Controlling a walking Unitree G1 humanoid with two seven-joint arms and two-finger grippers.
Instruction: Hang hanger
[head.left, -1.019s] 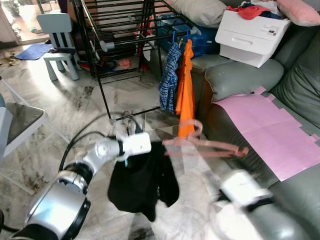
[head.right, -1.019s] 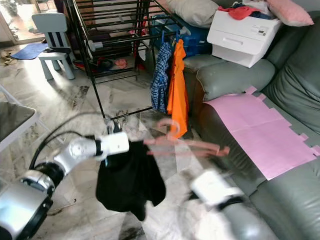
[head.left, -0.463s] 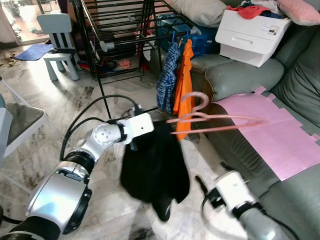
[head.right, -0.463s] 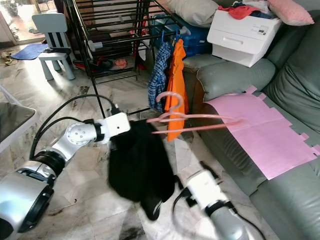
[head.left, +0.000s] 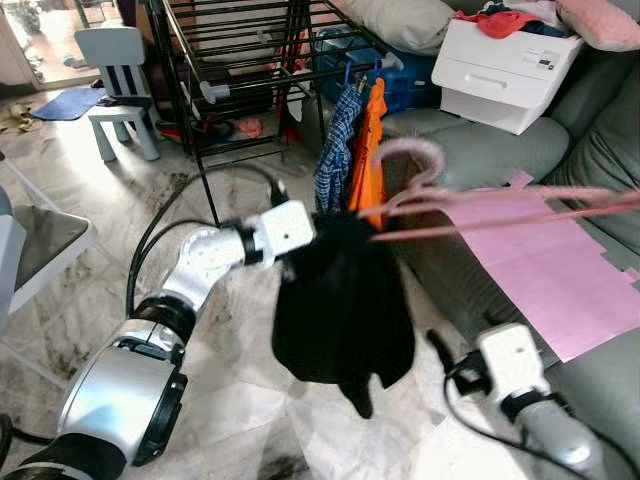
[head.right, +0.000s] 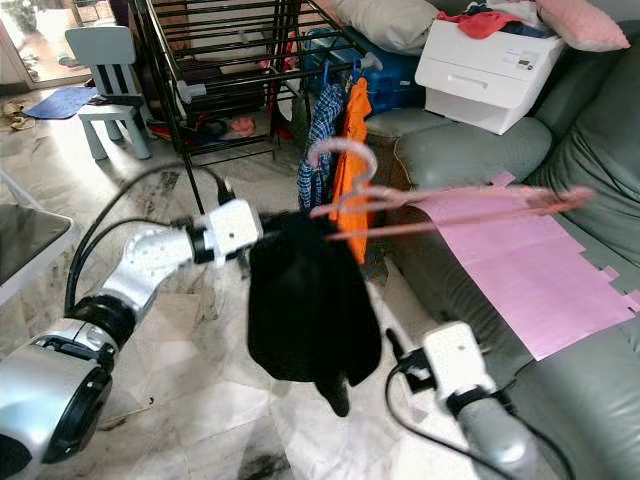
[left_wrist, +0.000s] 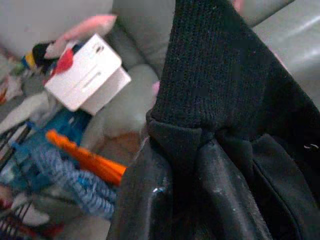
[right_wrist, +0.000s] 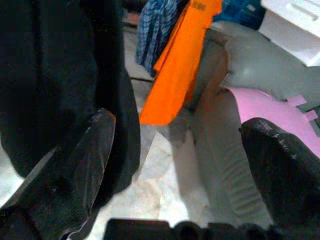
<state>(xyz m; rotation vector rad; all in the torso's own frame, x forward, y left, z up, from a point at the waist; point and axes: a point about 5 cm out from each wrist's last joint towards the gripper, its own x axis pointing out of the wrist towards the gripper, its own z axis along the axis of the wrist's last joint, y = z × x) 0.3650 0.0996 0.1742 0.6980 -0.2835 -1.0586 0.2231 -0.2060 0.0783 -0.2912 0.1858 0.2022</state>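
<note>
Holding a black garment (head.left: 345, 300) up in front of the drying rack (head.left: 235, 75), the left gripper (left_wrist: 187, 200) has its two black fingers (left_wrist: 145, 200) pressed together on a bunched fold of the dark knit cloth. A pink hanger (head.left: 480, 205) carries the garment at its near end; its hook curls upward just beside the orange shirt (head.left: 368, 150) that already hangs from the rack's front rail, and its long bar, blurred, stretches away from the rack over the grey sofa (head.left: 480, 150). A blue checked shirt (head.left: 335, 150) hangs on the rack next to the orange one. The right gripper (right_wrist: 180, 165) is low, on the sofa side of the rack and beside the garment's lower part, its fingers (right_wrist: 87, 160) spread wide apart with nothing between them. A pink sheet (head.left: 560, 270) lies on the sofa seat, and a white box (head.left: 505, 60) sits on the sofa's armrest, just past the rack. A small pale blue chair (head.left: 118, 75) stands on the marble floor (head.left: 100, 200) on the rack's far side from the sofa.
</note>
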